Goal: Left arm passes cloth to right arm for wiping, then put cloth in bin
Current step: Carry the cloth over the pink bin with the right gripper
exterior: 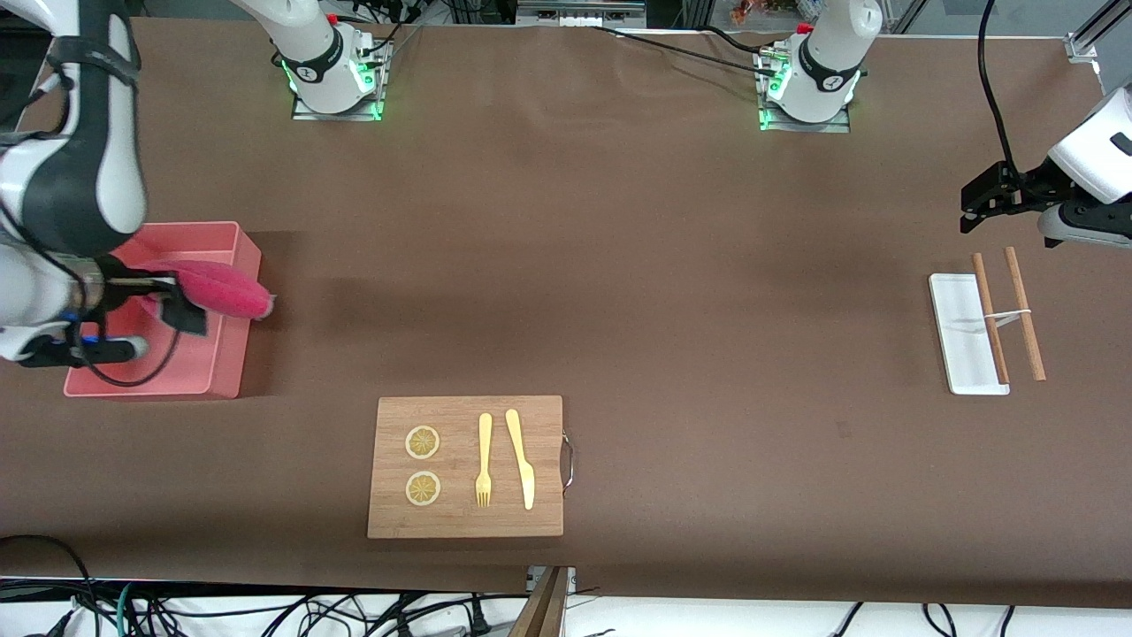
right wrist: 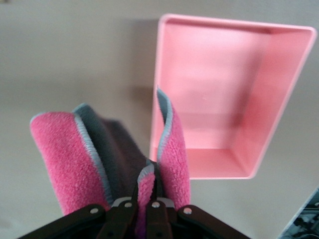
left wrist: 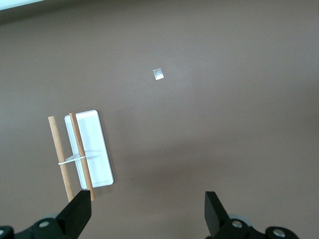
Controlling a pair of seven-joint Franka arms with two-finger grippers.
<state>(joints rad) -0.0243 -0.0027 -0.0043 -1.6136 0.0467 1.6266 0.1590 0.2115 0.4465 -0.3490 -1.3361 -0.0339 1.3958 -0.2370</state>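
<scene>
The crimson-pink cloth is pinched in my right gripper, which is shut on it above the pink bin. Folds of the cloth bulge on both sides of the fingers, and part of it reaches out past the bin's wall toward the table's middle. The bin shows nothing inside it. My left gripper waits open and holds nothing, up over the table at the left arm's end. Its fingers stand wide apart over bare table.
A wooden board near the front edge carries two lemon slices, a fork and a knife. A flat white tray with two banded wooden sticks lies below the left gripper. A small silver scrap lies on the table.
</scene>
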